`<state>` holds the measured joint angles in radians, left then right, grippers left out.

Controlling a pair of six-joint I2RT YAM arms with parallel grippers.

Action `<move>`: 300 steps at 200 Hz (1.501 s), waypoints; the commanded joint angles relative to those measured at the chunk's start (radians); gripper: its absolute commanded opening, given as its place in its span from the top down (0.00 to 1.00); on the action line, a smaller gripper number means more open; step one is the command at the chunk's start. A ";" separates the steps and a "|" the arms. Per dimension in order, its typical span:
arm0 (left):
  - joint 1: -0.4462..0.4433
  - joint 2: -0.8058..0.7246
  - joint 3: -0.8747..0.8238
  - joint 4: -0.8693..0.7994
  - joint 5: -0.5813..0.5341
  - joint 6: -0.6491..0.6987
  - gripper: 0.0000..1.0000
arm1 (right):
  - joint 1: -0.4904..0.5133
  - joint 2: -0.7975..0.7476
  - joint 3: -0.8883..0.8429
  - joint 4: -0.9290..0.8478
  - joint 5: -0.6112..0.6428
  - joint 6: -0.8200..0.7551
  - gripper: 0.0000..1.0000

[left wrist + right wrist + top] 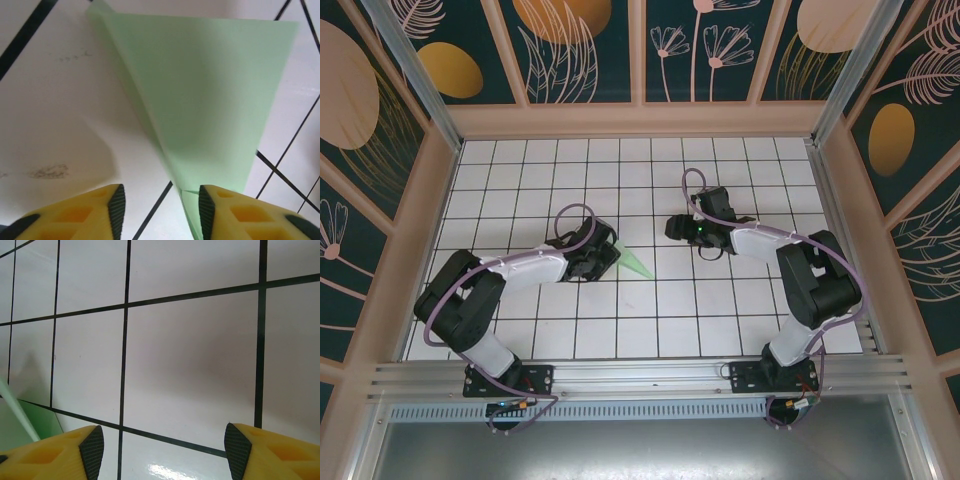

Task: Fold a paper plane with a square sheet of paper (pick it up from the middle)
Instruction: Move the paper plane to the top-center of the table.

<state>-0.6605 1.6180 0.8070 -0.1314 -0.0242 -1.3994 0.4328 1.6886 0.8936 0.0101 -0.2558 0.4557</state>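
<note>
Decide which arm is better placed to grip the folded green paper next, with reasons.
Left: the left gripper straddles the narrow end of the paper plane; the right gripper hangs open over bare tiles.

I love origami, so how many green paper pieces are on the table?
1: a folded pointed piece mid-table, one end at the left hand. No others show beneath that hand.
</note>
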 commanded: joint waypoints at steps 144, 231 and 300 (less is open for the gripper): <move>-0.005 -0.032 0.224 0.123 0.131 0.406 1.00 | -0.103 -0.068 0.029 -0.083 -0.046 0.070 0.33; -0.005 0.153 0.278 0.217 0.320 0.566 1.00 | -0.173 -0.168 -0.064 -0.011 -0.106 0.074 0.34; -0.005 0.217 0.196 0.163 0.237 0.542 1.00 | -0.027 -0.136 -0.093 0.020 -0.192 -0.042 0.45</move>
<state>-0.6605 1.8130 1.0336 0.0624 0.2531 -0.8562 0.3298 1.5379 0.7937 0.0147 -0.4206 0.4858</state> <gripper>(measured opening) 0.067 0.579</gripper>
